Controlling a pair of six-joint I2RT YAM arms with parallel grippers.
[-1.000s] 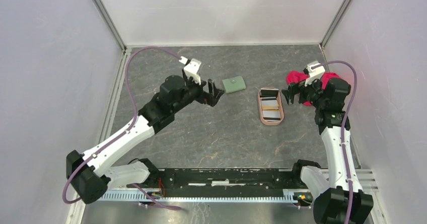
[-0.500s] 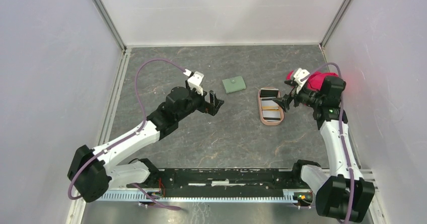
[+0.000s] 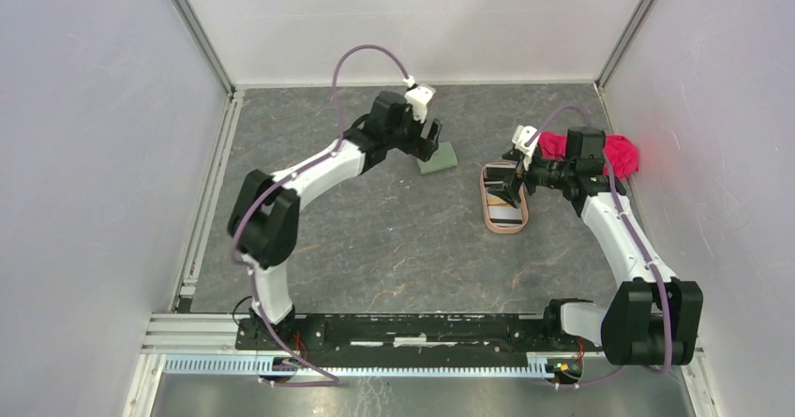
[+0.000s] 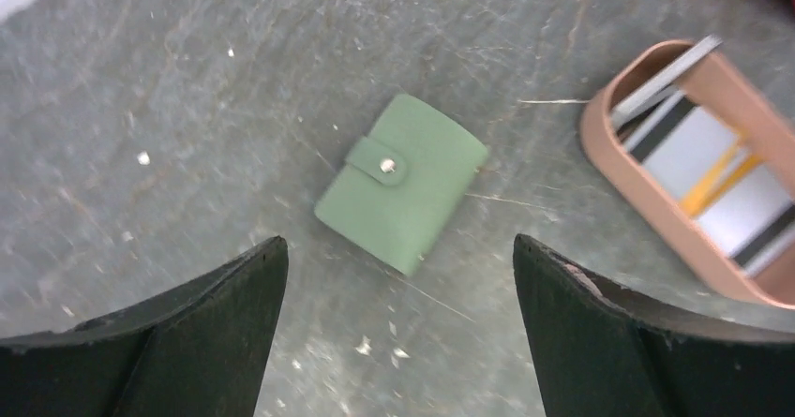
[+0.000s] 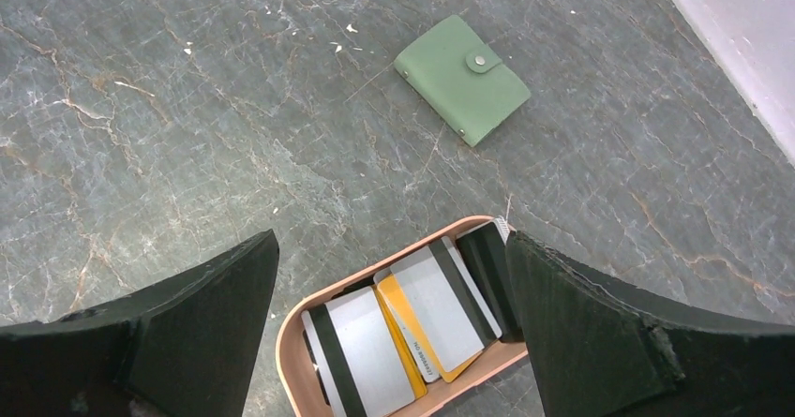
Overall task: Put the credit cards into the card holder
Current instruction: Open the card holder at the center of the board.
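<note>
Card holder [image 3: 437,159], snapped shut, lies upper centre of the top view beneath the left gripper [image 4: 398,246], jaws apart. Credit cards [image 5: 412,328] fill the pinkish tray [image 3: 507,230] under the right gripper [image 5: 391,248], also spread; red cloth [image 3: 619,152] beyond

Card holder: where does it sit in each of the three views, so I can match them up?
Top external: card holder in the upper centre, left of the pinkish tray.
Left wrist: mid-frame, snapped shut.
Right wrist: near the top, right of centre.
Shared landmark: the pinkish tray, also at the right edge of the left wrist view and bottom centre of the right wrist view.
</note>
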